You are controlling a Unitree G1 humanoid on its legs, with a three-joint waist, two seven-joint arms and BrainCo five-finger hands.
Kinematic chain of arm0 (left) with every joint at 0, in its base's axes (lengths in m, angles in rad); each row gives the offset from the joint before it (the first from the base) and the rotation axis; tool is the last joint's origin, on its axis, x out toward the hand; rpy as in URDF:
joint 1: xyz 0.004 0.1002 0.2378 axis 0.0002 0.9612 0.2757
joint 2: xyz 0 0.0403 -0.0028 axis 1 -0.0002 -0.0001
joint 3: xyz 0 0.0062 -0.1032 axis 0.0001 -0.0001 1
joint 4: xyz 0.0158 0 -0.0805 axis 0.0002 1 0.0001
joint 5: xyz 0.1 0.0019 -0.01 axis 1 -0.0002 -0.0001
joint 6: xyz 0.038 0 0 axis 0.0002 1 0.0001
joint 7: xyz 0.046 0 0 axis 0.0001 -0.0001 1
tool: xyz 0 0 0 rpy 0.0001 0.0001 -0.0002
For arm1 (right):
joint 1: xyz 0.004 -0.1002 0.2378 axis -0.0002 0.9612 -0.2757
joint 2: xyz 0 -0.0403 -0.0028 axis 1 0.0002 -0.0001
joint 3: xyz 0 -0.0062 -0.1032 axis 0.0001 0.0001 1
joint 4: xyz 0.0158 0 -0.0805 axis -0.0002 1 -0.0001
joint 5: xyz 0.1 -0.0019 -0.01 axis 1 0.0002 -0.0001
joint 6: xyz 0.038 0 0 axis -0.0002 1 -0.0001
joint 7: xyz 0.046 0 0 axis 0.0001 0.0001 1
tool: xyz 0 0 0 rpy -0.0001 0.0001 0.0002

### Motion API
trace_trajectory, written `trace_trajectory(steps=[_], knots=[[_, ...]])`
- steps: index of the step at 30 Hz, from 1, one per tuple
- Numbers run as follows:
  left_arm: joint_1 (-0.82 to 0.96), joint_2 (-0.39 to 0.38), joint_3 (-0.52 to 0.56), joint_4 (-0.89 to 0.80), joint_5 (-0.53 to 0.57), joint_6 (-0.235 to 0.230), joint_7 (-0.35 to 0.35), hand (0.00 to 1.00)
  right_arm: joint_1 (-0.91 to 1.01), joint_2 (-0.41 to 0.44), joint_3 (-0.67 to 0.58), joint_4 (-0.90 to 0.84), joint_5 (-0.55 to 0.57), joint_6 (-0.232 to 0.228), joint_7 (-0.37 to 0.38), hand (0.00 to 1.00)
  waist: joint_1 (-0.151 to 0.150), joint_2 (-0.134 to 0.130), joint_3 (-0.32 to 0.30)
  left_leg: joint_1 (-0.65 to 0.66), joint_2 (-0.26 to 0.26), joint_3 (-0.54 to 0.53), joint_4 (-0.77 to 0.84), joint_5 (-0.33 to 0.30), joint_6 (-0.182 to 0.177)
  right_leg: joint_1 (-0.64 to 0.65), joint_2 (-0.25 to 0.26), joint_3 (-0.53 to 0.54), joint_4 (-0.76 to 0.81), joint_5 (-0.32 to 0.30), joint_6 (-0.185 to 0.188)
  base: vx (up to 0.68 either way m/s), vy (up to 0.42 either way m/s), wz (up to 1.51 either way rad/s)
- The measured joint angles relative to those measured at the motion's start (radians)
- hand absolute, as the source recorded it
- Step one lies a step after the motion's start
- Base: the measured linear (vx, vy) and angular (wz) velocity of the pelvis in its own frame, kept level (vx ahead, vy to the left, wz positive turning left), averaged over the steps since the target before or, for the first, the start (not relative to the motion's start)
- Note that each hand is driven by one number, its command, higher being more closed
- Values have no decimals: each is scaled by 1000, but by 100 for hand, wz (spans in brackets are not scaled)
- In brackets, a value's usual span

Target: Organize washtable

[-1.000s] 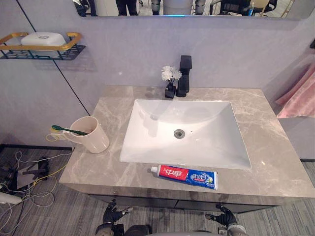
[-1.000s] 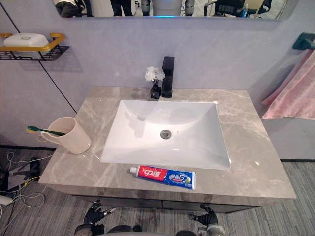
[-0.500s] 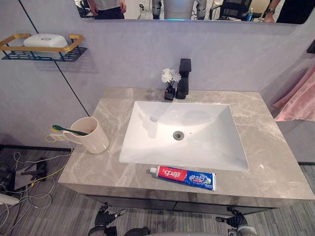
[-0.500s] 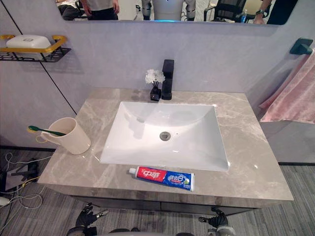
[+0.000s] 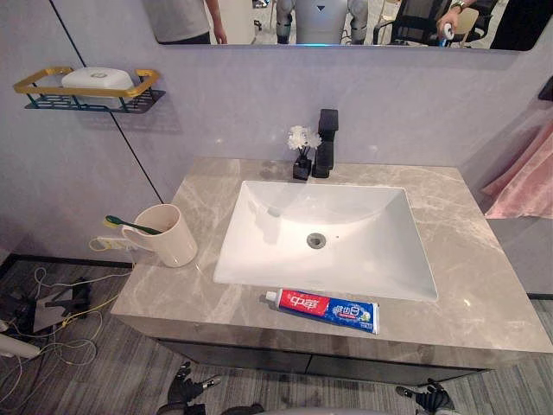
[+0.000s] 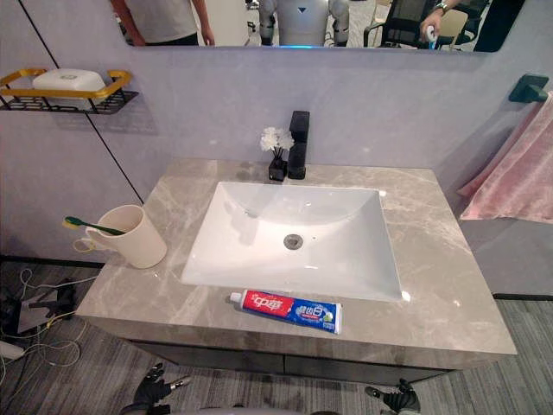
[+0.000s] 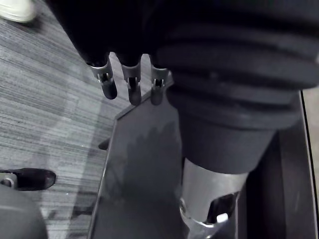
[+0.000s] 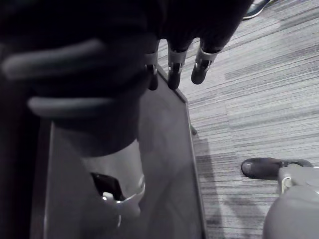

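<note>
A red, white and blue toothpaste tube [image 5: 321, 309] lies flat on the grey marble counter [image 5: 484, 285], just in front of the white sink [image 5: 363, 251]. A cream cup [image 5: 170, 238] stands at the counter's left end with a green-headed toothbrush [image 5: 130, 225] resting across its rim. My left hand [image 5: 186, 389] hangs below the counter's front edge, its fingers [image 7: 130, 89] relaxed and holding nothing. My right hand [image 5: 428, 398] hangs low on the other side, fingers [image 8: 172, 72] likewise loose and empty.
A black faucet [image 5: 326, 143] and a small black vase of white flowers [image 5: 301, 151] stand behind the sink. A wall shelf [image 5: 86, 95] at upper left carries a white soap dish [image 5: 97, 79]. A pink towel [image 5: 523, 177] hangs at right. Cables [image 5: 52, 303] lie on the floor at left.
The camera has tipped upward, so more of the mirror shows. Both hands only look lower at the bottom edge, the right one drifting outward. Nothing on the counter has moved.
</note>
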Motion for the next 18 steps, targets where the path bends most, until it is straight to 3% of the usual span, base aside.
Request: trace_trajectory(steps=[6, 14, 18], knots=[[0, 107, 152, -168, 0, 1, 26, 0, 11, -22, -26, -3, 1, 0, 19, 0, 3, 4, 2, -19, -4, -36, -9, 11, 3, 3, -1, -39, -8, 0, 1, -1, -16, 20], [12, 125, 200, -585, 10, 7, 82, 0, 82, -18, -29, -72, 17, 0, 22, 0, 12, 19, 4, -37, -14, -76, 7, 11, 3, 17, -5, -80, -13, -6, 3, 3, -10, 14], [15, 122, 196, -775, 23, 3, 107, 0, 118, -17, -29, -88, 18, 0, 23, 0, 37, 30, 2, -44, -17, -92, 22, 11, 3, 22, -7, -95, -6, -13, -3, -47, -8, 15]])
